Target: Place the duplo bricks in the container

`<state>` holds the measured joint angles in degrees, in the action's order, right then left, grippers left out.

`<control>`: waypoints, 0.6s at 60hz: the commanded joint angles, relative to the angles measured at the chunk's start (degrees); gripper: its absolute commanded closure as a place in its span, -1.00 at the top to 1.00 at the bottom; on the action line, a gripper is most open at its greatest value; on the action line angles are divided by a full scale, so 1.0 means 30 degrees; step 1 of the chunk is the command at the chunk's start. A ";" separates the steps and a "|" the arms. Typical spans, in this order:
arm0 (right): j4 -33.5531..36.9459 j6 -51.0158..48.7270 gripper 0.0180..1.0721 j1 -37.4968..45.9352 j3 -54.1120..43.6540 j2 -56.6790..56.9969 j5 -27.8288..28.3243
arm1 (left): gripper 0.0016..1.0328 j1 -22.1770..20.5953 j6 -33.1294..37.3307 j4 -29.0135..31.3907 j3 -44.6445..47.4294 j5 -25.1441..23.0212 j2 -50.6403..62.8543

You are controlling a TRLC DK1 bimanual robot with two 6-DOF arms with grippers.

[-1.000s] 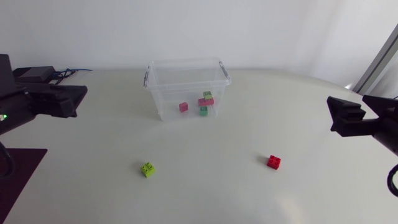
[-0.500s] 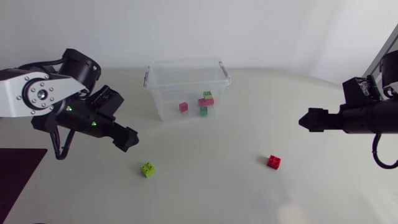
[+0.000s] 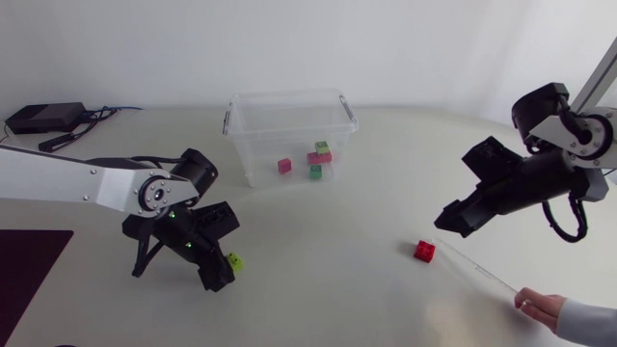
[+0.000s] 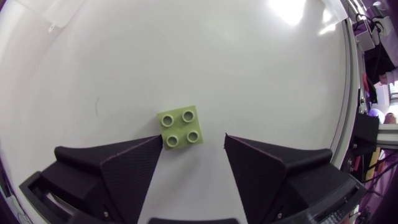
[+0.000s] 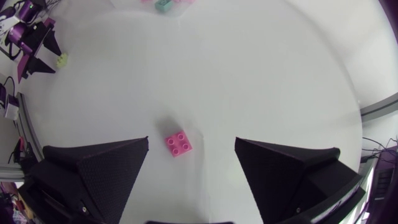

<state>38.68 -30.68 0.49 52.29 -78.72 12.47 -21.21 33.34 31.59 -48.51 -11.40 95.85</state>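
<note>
A lime green brick (image 3: 234, 261) lies on the white table, left of the middle. My left gripper (image 3: 222, 276) is low over it and open; in the left wrist view the green brick (image 4: 180, 127) sits between the fingers, close against one fingertip (image 4: 155, 144) with a gap to the other. A red brick (image 3: 424, 251) lies to the right. My right gripper (image 3: 446, 225) hangs open just above and beyond it; the red brick (image 5: 178, 143) shows between its spread fingers. The clear container (image 3: 289, 114) stands at the back with several bricks inside.
A person's hand (image 3: 542, 306) at the front right holds a thin rod (image 3: 477, 268) that points toward the red brick. A dark mat (image 3: 29, 265) lies at the front left. A black box with cables (image 3: 43, 118) sits at the back left.
Both arms have swung in from the sides and come down. The left gripper dropped onto the green brick and narrowed its fingers. A hand with a rod has come into view.
</note>
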 commanded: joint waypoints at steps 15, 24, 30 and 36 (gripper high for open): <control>-0.0939 -0.2372 0.90 -0.3328 -0.2636 -0.1358 -0.1227 | -0.35 0.0274 0.1396 -0.1537 0.0731 -0.0302 0.0510; -0.0880 -0.2226 0.84 -0.4851 -0.2900 -0.2003 -0.1168 | -0.35 0.1680 0.1542 -0.0951 0.0731 -0.0331 -0.2684; -0.0734 -0.2431 0.84 -0.6258 -0.3544 -0.1446 -0.1197 | -0.35 0.2647 0.1659 0.0484 -0.0206 -0.0742 -0.5115; 0.0116 -0.3280 0.84 -0.7283 -0.4189 -0.0714 -0.1197 | -0.35 0.3379 0.1454 0.1129 -0.1437 -0.1591 -0.6990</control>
<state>37.08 -37.67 -19.59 42.26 -82.61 8.78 -12.45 36.51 33.85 -49.28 -14.52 79.09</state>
